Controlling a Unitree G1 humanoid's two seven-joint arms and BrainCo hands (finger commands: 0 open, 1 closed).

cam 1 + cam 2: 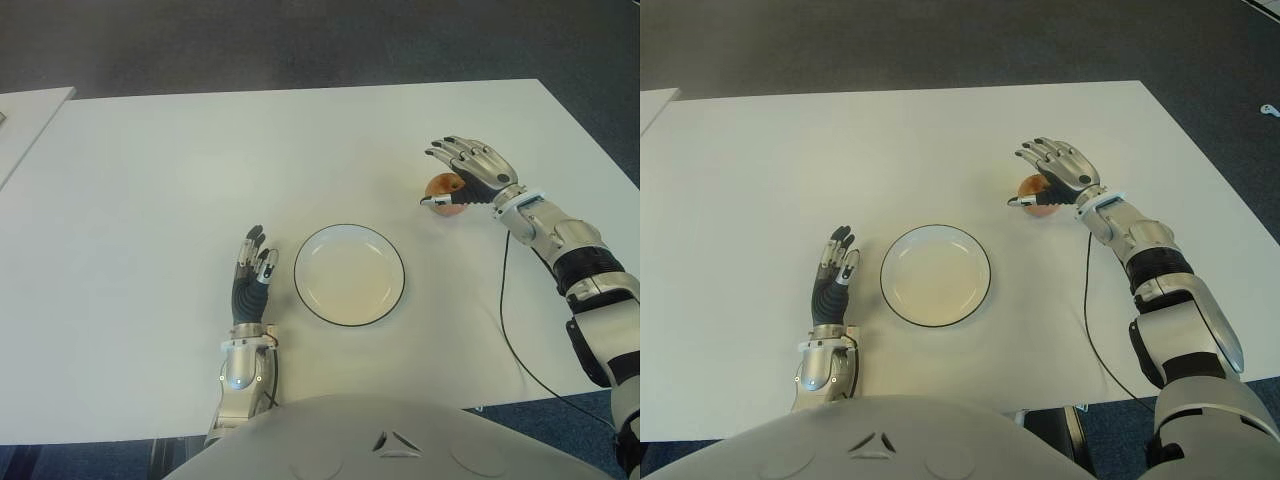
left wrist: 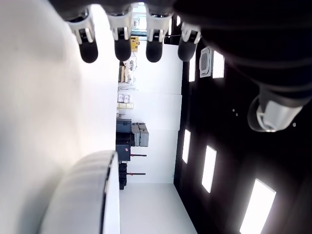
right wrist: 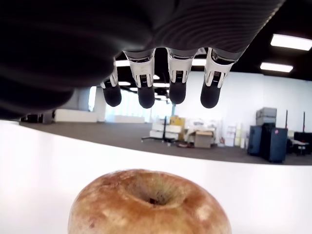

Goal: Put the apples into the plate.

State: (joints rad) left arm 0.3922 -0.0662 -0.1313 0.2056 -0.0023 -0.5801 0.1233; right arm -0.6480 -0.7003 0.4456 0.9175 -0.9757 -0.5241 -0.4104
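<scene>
**Me:** Left eye view: plate sits near the front middle of the white table. White dish, dark rim. Nothing in it.

**Op:** Where's the apple?

**Me:** Apple is on the table, beyond the plate and off to my right, well apart from the rim. Only one apple in any view. Reddish-brown, stem dimple facing up in the right wrist view.

**Op:** Right hand got it?

**Me:** No grip. My right hand is above and just behind the apple, palm down, fingers extended and spread over it. Right wrist view shows the four fingertips clear of the fruit, with open gap between them and the skin. Thumb tip reaches down beside the apple on the plate side; can't tell whether it touches.

**Op:** Left?

**Me:** My left hand is just to the left of the plate, not touching its rim. Fingers straight and relaxed, pointing away from me, nothing in them. Left wrist view confirms: fingertips out flat, no object.
</scene>
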